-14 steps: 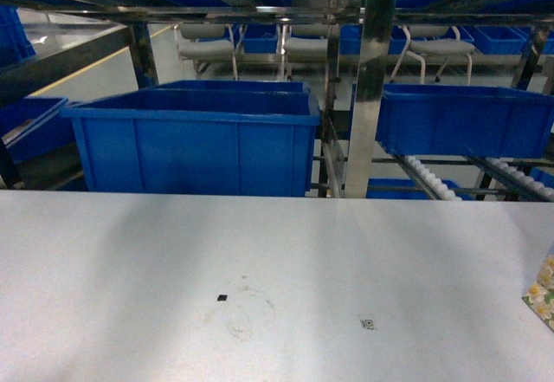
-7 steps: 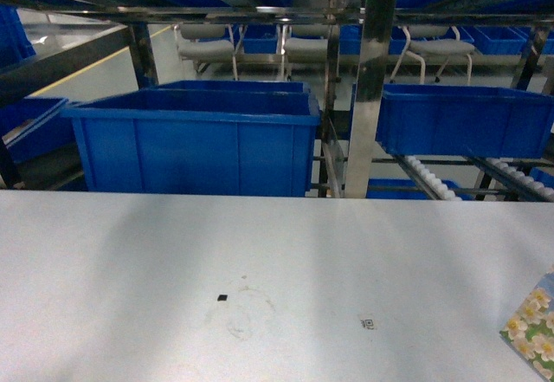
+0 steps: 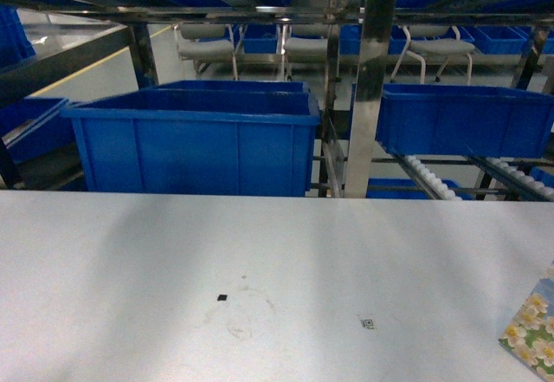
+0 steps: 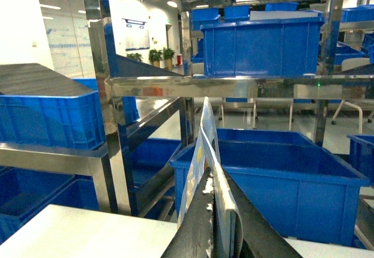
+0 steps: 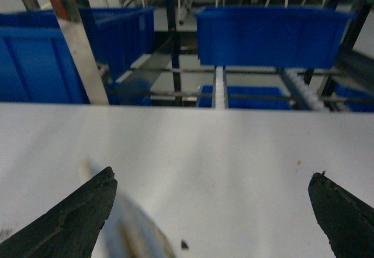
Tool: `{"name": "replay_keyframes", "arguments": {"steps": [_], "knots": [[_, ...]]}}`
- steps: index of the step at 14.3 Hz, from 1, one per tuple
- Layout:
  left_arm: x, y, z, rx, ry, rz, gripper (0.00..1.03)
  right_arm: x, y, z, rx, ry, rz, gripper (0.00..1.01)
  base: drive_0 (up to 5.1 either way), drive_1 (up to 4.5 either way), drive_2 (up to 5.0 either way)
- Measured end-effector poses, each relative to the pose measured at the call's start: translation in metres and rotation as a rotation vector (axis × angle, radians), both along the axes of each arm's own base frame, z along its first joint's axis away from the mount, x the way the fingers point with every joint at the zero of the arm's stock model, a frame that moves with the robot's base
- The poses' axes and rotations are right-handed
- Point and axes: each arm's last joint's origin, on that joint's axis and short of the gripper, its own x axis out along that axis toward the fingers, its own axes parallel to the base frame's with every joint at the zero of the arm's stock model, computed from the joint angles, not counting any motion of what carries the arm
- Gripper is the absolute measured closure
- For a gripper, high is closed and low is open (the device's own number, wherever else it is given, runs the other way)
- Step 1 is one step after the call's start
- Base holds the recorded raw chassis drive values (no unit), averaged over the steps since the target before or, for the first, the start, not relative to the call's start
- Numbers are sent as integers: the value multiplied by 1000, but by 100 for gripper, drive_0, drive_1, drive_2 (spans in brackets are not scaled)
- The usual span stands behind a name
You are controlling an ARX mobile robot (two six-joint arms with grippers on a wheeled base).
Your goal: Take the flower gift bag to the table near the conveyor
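The flower gift bag [image 3: 530, 337] shows only as a white-flowered corner at the bottom right of the head view, over the white table [image 3: 260, 252]. In the left wrist view my left gripper [image 4: 215, 173] is shut on the bag's thin upright edge [image 4: 201, 135], held above the table [image 4: 76, 229]. My right gripper [image 5: 211, 176] is wide open over the table [image 5: 222, 147] with nothing between its fingers; a blurred pale shape, probably the bag [image 5: 128, 229], lies by its left finger. The conveyor [image 3: 433, 178], with its white rollers, stands behind the table's far edge. Neither gripper appears in the head view.
Blue plastic bins [image 3: 195, 139] [image 3: 463, 118] sit on the steel rack just past the table's far edge, with an upright steel post [image 3: 372, 79] between them. Grey chairs [image 3: 208, 40] stand far behind. Small black marks [image 3: 222, 297] dot the tabletop.
In the head view the bag's corner has come leftward and downward from the right edge, then hardly moved. Nothing else has moved.
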Motion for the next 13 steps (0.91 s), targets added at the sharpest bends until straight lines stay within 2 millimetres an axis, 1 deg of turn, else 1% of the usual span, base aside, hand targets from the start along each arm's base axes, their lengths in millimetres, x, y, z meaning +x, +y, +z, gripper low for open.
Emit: {"name": "replay_keyframes", "arguments": {"steps": [1, 2, 3, 4, 5, 13], "knots": [[0, 0, 0, 0, 0, 0, 101, 1, 0, 15, -13, -65, -14, 3, 0, 0, 0], [0, 0, 0, 0, 0, 0, 101, 0, 2, 25, -21, -109, -15, 3, 0, 0, 0], [0, 0, 0, 0, -1, 0, 101, -6, 7, 22, -12, -94, -4, 3, 0, 0, 0], [0, 0, 0, 0, 0, 0, 101, -15, 11, 15, 3, -47, -3, 3, 0, 0, 0], [0, 0, 0, 0, 0, 0, 101, -18, 12, 13, 6, -39, -4, 3, 0, 0, 0], [0, 0, 0, 0, 0, 0, 101, -36, 14, 22, -17, -77, -54, 3, 0, 0, 0]]}}
